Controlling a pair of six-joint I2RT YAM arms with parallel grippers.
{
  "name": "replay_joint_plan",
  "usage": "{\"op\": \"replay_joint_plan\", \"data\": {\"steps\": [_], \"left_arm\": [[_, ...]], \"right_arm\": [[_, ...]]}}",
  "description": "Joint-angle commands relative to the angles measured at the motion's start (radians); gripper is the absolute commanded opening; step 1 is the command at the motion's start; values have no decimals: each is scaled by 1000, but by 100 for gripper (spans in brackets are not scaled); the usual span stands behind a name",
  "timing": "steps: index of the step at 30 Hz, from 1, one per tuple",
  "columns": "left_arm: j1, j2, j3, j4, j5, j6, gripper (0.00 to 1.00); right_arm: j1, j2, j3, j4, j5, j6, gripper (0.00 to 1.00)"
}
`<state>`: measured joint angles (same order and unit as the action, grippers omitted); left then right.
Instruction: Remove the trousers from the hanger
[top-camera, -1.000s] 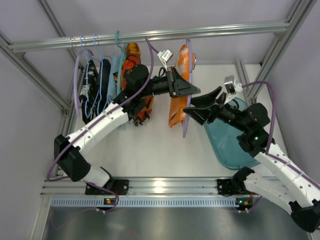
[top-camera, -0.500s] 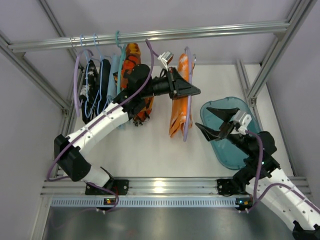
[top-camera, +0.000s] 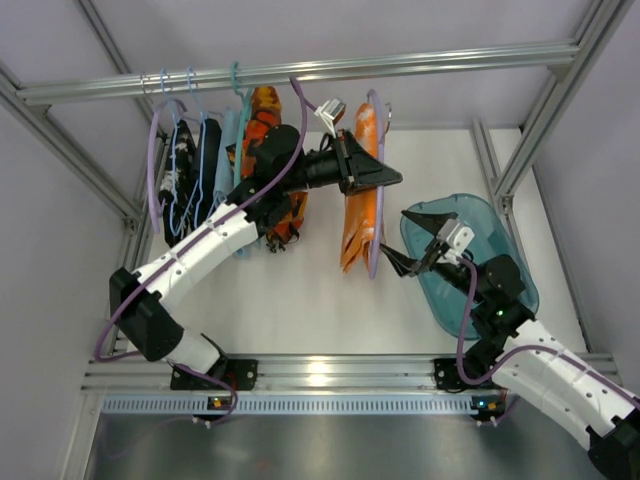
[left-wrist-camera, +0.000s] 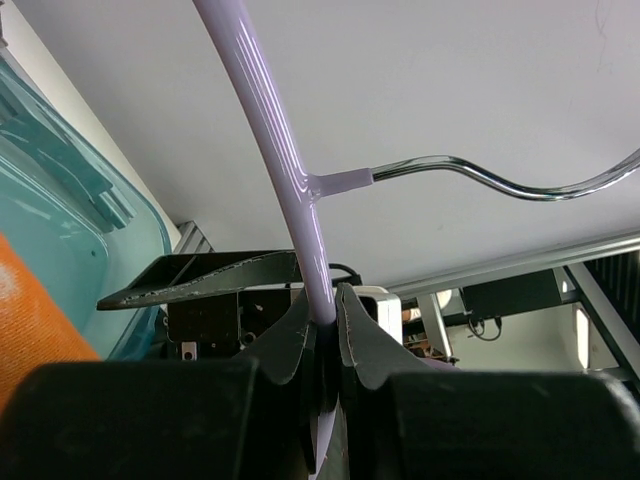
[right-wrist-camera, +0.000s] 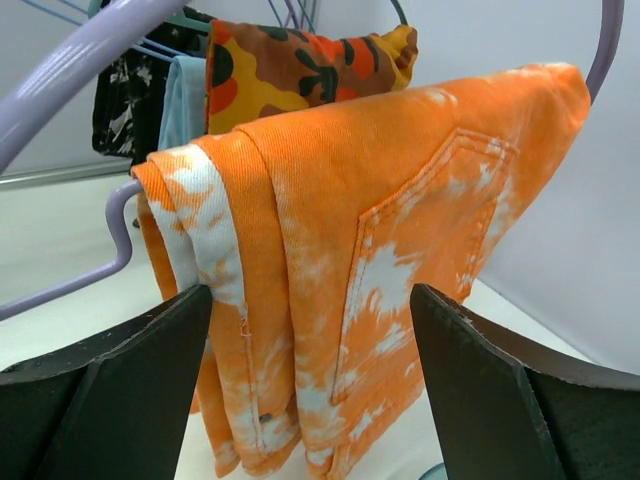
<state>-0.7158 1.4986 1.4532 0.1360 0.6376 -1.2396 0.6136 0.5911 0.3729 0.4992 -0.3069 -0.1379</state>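
R end effector (top-camera: 397, 238) closing in on trousers (right-wrist-camera: 380, 230), spread wide; L end effector (left-wrist-camera: 325, 312) pinching hanger (left-wrist-camera: 268, 105); grab prob. coming.

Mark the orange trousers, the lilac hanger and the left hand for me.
trousers (right-wrist-camera: 400, 230), right wrist view, on the back pocket.
hanger (left-wrist-camera: 262, 100), left wrist view, on the lilac bar above the fingers.
left hand (left-wrist-camera: 324, 300), left wrist view, between the fingertips shut on the hanger.
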Motion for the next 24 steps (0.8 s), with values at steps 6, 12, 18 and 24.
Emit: {"op": "replay_joint_plan", "data": {"steps": [6,12,18,24], "left_arm": [[7,-11,85,163,-6,40,0],[6,5,107,148,-6,52,0],[6,15,130,131,-3,60,0],[6,26,154,117,-6,66,0]], "right_arm": [[40,23,-5,139,-41,-6,83],[57,-33,-32,84,-72,-49,92],[58,-14,-25,81,14,-46,98],[58,68,9,120,86,-29,91]]}}
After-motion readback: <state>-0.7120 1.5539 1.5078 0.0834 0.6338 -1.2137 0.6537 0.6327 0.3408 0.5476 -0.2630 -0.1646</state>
